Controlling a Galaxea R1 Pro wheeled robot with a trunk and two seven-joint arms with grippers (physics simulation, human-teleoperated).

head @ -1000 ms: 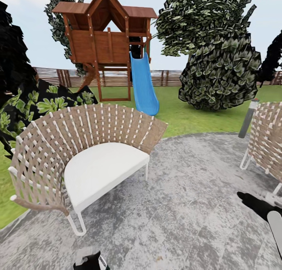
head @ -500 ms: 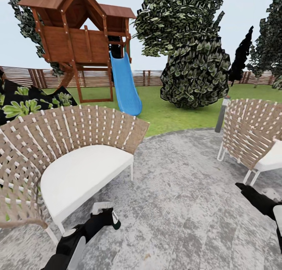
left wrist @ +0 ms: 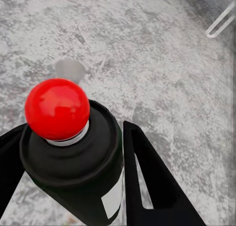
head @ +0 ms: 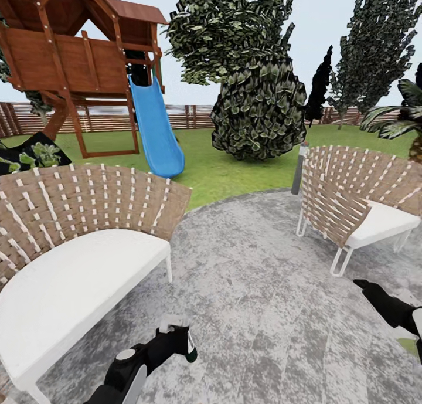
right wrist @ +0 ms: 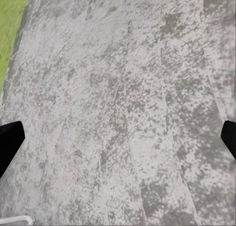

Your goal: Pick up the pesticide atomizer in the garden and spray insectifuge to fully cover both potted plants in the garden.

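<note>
- The big chair with the white seat is the thing to place everything by. It sits on the grey paved circle.
- Just right of the chair's front leg, low down, the left gripper is closed around the spray bottle.
- The left wrist view shows the bottle from above, snug between two black fingers, with a red ball on top that the head view hides.
- Further right of the chair stands a second chair.
- Far right of the big chair, the right gripper holds nothing. In the right wrist view its fingers sit wide apart over bare paving.
- I see no little potted plants here.
- I think the robot could bump a chair while it looks for the plants, because both chairs are close.
- The bottle could slip if the grip gets loose on the way.
</note>
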